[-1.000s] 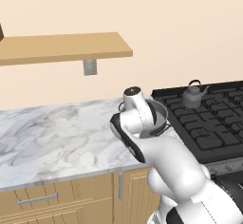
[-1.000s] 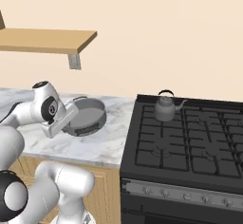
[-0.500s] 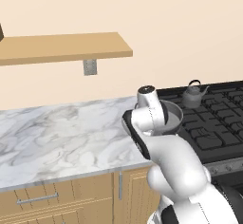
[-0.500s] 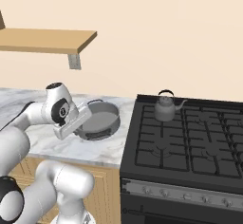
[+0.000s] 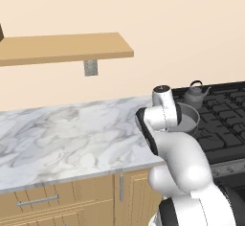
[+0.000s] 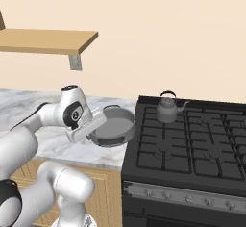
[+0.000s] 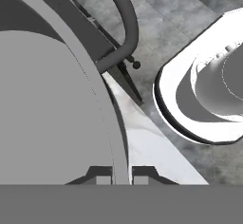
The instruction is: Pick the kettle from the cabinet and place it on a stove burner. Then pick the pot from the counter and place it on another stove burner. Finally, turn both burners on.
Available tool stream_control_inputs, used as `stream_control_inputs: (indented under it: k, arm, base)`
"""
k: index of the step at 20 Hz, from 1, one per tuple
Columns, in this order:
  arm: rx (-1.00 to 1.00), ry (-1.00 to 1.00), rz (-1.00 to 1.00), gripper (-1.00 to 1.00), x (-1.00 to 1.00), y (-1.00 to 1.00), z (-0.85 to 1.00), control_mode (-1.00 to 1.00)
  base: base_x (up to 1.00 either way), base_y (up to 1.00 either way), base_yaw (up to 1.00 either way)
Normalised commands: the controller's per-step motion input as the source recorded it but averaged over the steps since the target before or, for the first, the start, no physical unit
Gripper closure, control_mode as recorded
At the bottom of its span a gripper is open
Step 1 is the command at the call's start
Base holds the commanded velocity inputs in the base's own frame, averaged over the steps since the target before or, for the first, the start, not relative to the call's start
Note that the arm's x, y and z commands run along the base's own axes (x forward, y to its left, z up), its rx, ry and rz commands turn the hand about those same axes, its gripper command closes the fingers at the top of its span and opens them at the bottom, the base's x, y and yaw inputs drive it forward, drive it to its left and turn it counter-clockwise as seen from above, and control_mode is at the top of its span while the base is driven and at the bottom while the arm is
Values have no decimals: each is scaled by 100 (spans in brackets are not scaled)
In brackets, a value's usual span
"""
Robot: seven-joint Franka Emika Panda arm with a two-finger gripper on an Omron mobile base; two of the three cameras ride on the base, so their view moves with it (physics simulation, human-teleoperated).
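My gripper (image 6: 97, 131) is shut on the rim of the wide grey pot (image 6: 115, 124), which it holds slightly tilted over the right end of the marble counter (image 6: 19, 101), right beside the stove. In the hand view the rim runs between the fingertips of the gripper (image 7: 121, 174), with the pot (image 7: 47, 99) to the left and its loop handle (image 7: 126, 23) above. From the left base camera the pot (image 5: 187, 118) shows behind my wrist. The grey kettle (image 6: 167, 109) (image 5: 195, 95) stands upright on the back-left stove burner. The front-left burner (image 6: 161, 154) is bare.
The tan cabinet shelf (image 5: 62, 48) (image 6: 43, 41) hangs on the wall above the counter (image 5: 72, 134). Wooden drawers with bar handles (image 5: 38, 201) sit under the counter. A row of knobs (image 6: 192, 199) lines the stove's front. Black grates (image 5: 225, 119) cover the cooktop.
The arm has swung right with the pot in its grip, carrying it from mid-counter to the counter's end beside the stove. The kettle has stayed put.
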Motion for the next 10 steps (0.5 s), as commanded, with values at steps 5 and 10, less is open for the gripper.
stream_control_inputs:
  k: [5, 10]
  arm:
    - [0, 0, -26, 100, 0, -39, 3, -100]
    - [0, 0, -24, 100, 0, -36, 6, -100]
  base:
    - [0, 0, 0]
    - [0, 0, 0]
